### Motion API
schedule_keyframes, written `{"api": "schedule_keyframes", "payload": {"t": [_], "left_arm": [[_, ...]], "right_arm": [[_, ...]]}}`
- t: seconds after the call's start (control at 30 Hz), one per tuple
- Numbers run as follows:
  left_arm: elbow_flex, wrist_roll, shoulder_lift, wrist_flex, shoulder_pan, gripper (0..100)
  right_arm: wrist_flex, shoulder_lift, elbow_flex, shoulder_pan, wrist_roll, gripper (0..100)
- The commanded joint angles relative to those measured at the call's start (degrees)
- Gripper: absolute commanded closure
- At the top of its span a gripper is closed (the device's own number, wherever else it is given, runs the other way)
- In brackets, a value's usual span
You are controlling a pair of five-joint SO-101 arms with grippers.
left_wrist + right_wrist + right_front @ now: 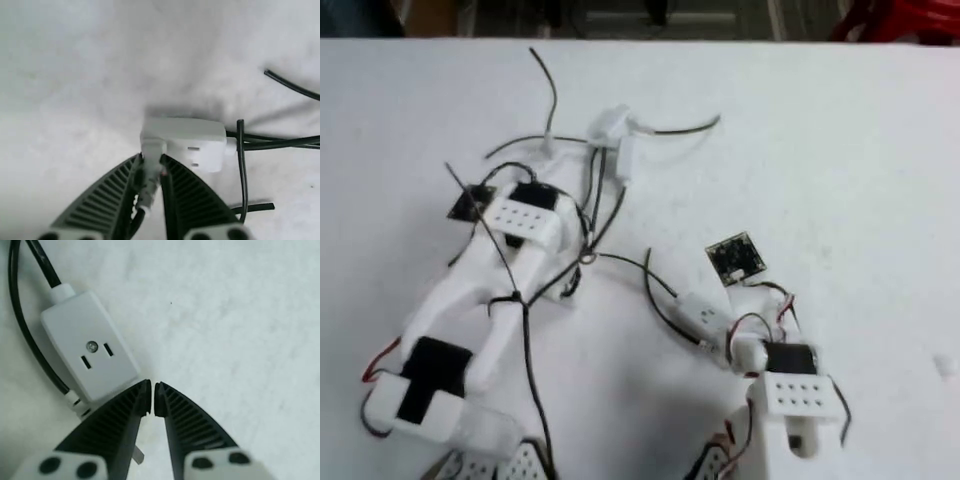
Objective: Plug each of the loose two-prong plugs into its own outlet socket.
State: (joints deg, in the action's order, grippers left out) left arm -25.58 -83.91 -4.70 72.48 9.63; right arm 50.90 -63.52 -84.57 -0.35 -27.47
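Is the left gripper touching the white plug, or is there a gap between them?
Touching. The left wrist view shows the left gripper shut on the white plug, with both fingers against its sides.

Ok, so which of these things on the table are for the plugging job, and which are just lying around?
For the job: plug in left end effector; its outlet socket; second outlet socket by right end effector; black cords.
Lying about: red object beyond the table.
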Motion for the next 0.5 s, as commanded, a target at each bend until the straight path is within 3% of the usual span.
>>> {"api": "schedule_keyframes", "payload": {"t": [0.0, 0.47], "left_arm": [[-2.6, -0.4, -1.5, -1.8, -3.5, 98], [0.0, -0.4, -1.0, -1.4, 2.5, 98]], "right_arm": [[-0.8, -0.8, 0.3, 0.2, 0.0, 96.7], [-0.9, -0.8, 0.3, 0.2, -0.1, 96.7]]}}
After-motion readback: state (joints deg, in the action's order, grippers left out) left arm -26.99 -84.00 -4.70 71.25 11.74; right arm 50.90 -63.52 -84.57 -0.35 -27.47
